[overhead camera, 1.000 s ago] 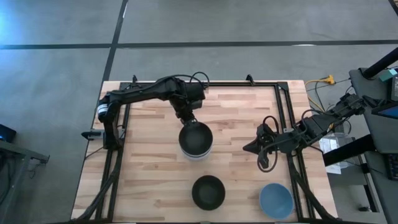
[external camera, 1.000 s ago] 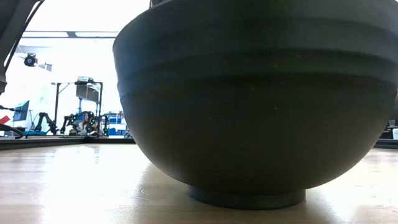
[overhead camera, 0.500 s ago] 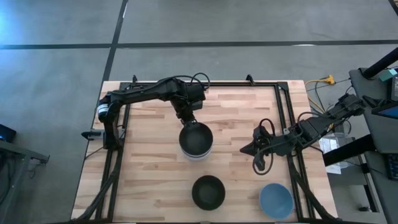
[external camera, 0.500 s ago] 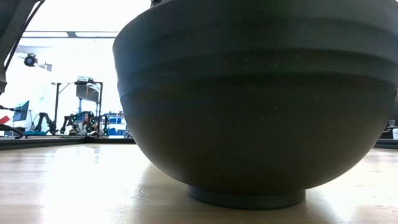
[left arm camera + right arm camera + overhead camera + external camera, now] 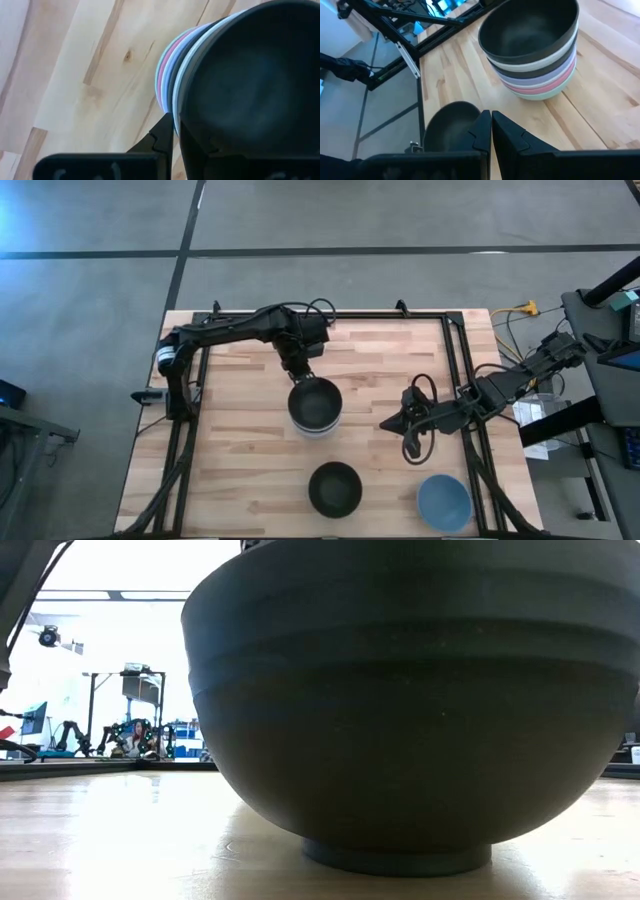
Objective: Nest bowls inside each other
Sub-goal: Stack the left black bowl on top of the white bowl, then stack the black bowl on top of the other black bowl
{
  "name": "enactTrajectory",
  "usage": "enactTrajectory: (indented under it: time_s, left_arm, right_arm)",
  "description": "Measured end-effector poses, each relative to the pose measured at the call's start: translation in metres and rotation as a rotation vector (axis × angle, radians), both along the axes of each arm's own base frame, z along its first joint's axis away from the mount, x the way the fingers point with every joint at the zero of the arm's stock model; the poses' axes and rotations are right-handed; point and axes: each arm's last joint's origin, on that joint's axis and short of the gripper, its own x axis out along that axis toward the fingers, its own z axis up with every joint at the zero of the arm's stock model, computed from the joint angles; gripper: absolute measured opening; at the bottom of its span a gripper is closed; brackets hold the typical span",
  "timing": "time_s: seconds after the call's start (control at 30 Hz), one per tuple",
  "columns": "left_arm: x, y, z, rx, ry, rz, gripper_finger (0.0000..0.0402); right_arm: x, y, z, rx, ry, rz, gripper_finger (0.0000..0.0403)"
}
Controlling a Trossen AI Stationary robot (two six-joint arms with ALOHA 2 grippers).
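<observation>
A stack of nested bowls (image 5: 315, 406) stands at the table's middle, a black bowl on top (image 5: 530, 27), with white, dark, lavender, pink and mint rims below it. My left gripper (image 5: 301, 377) is shut on the top bowl's far rim. A single black bowl (image 5: 334, 488) stands near the front edge and fills the low view (image 5: 400, 710). A blue bowl (image 5: 444, 502) stands at the front right. My right gripper (image 5: 396, 423) is shut and empty, right of the stack and clear of it. My left gripper pinches the top black bowl's rim (image 5: 176, 112) on its far side, one finger (image 5: 197, 145) inside the bowl and one finger (image 5: 161, 141) outside. The fingers come from above and the far side, slanting down. The bowl sits nested in the stack.
Black frame rails run along the table's left (image 5: 185, 430), far (image 5: 380, 315) and right (image 5: 465, 380) sides. Bare wood lies left of the stack and between the stack and the two front bowls.
My right gripper has moved toward the table's left, toward the stack, staying shut and empty. The stack has not moved.
</observation>
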Motion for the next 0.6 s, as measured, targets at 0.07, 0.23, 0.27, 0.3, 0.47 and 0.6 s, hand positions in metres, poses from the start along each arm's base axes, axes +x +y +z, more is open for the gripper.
enactTrajectory:
  time_s: [0.07, 0.23, 0.27, 0.3, 0.47, 0.6]
  left_arm:
    - [-0.002, -0.001, 0.002, 0.0, -0.002, 0.001, 0.0012]
    - [-0.017, -0.003, 0.023, 0.023, -0.048, 0.071, 0.0012]
    - [-0.021, -0.004, 0.027, 0.022, -0.059, 0.087, 0.0012]
    - [-0.025, -0.006, 0.032, 0.02, -0.07, 0.1, 0.0012]
    - [-0.047, -0.03, 0.055, 0.017, -0.143, 0.071, 0.0012]
    - [-0.064, -0.06, 0.061, 0.006, -0.169, 0.009, 0.0012]
  right_arm:
    - [0.0, 0.0, 0.0, 0.003, -0.002, 0.002, 0.0009]
    - [0.001, 0.001, 0.002, -0.006, -0.02, 0.021, 0.0009]
    - [0.001, 0.001, 0.003, -0.002, -0.028, 0.022, 0.0009]
    - [0.002, 0.001, 0.003, -0.002, -0.035, 0.028, 0.0009]
    - [0.006, 0.005, 0.006, -0.007, -0.081, 0.068, 0.0009]
    - [0.011, 0.007, -0.004, -0.035, -0.027, 0.078, 0.001]
